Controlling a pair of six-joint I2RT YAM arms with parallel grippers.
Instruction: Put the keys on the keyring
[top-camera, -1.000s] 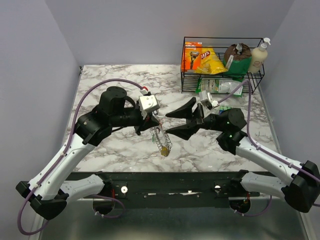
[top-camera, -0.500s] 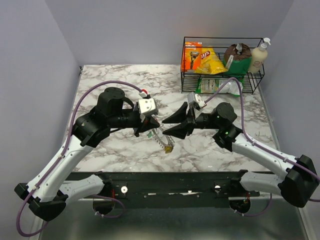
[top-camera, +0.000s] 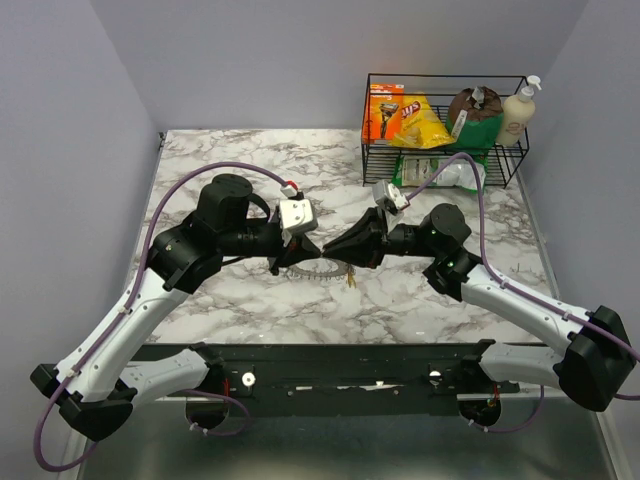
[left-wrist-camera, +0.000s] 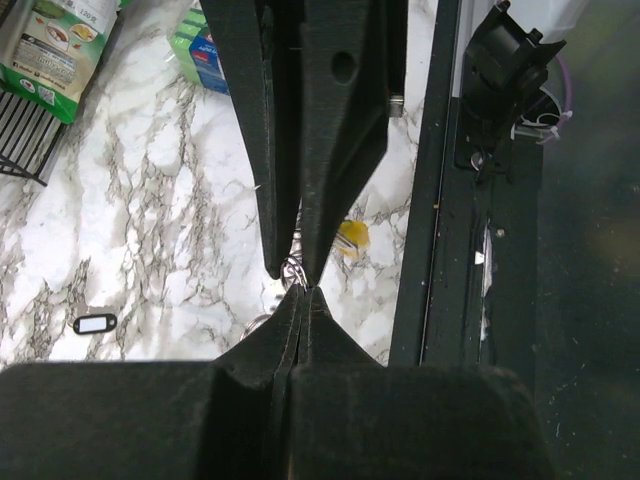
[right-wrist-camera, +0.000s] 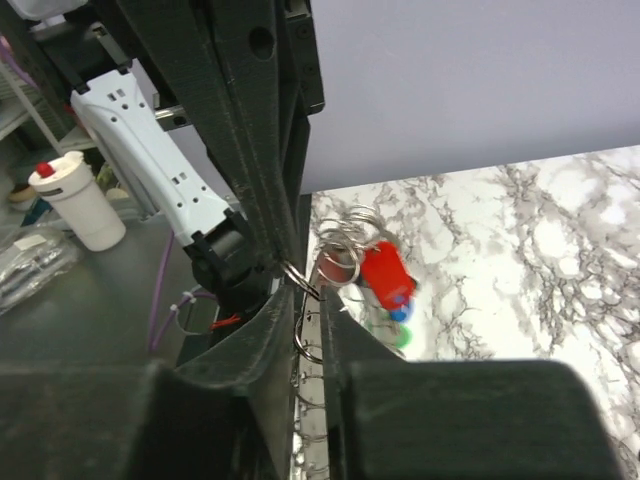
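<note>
Keyring: the coiled wire keyring (top-camera: 318, 268) stretches in a shallow arc at the centre of the overhead frame, over the marble worktop (top-camera: 220, 160), strung between the tips of the two arms.
Left fingers: the left fingers (left-wrist-camera: 335, 345) are pressed fully together, with the ring's wire pinched at their very tips.
Right fingers: the right fingers (right-wrist-camera: 255, 345) are drawn almost together, closing on loops of the ring in the slim gap. They meet the left pair tip to tip.
Keys: red, blue and green keys (right-wrist-camera: 385, 275), blurred, hang beside the ring's coils, just right of the fingertips in the right wrist view.
Yellow tag: a yellow-gold tag (top-camera: 349, 281) dangles from the arc's right end, below the right fingers.
Background: a wire basket (top-camera: 445, 76) of groceries stands at the upper right, well apart.
</note>
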